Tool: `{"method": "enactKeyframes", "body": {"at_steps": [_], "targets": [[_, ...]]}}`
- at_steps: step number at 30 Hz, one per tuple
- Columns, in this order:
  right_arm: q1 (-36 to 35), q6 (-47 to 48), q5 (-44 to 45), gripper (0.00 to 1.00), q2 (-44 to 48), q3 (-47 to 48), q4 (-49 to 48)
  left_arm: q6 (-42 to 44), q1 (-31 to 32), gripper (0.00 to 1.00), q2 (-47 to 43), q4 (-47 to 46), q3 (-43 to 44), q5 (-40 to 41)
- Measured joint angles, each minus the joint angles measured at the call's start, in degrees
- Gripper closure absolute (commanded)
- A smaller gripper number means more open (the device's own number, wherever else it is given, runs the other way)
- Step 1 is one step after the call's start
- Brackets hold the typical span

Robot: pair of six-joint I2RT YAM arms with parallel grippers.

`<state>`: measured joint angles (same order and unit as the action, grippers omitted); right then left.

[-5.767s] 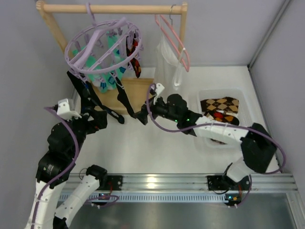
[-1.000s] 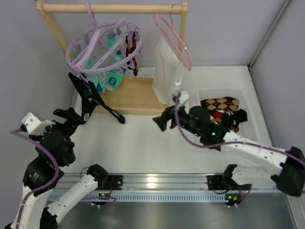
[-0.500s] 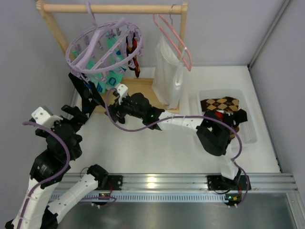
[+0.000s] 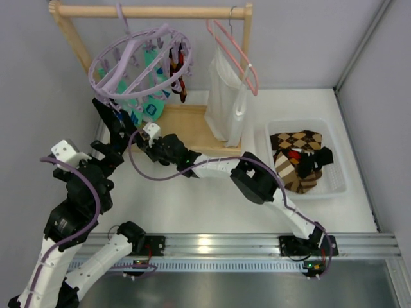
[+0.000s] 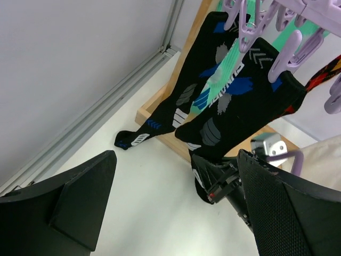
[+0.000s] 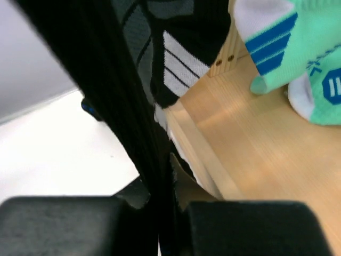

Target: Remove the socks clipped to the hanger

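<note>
The hanger is hanging by its hook from the rail of a wooden rack at the back left of the table, with socks dangling from its clips. Two long black ones are hanging lowest on the left side. Teal socks are hanging beside them, and red-patterned socks are showing at the ring's far right edge.

The right gripper is reaching across the table to the rack, and its jaws are pinching the lower part of one black sock with barely a gap between them. That sock is running straight up from the jaws toward the clips. The other black sock is draped over the rack's wooden base, its toe on the table.

The left gripper is hovering high at the left, facing the black socks, with its jaws spread wide and gripping nothing.
</note>
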<state>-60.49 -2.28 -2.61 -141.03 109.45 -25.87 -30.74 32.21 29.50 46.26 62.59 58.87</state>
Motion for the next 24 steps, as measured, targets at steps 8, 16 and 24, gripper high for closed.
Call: {"method": "enactKeyframes", "body": {"at_steps": [8, 16, 24], "targets": [[-0.63, 0.63, 3.89, 1.00, 11.69, -25.27, -14.47, 1.46, -0.85, 0.02, 0.07, -1.75, -0.07, -2.99], [-2.75, -0.39, 5.73, 1.00, 39.10, -54.27, -23.41, 5.27, -1.07, 0.02, 8.04, -3.23, 5.60, -20.04], [-2.73, -0.46, 8.87, 1.00, 53.81, -66.69, -23.58, 4.81, -1.07, 0.02, 15.58, -3.30, 15.13, -34.27]]}}
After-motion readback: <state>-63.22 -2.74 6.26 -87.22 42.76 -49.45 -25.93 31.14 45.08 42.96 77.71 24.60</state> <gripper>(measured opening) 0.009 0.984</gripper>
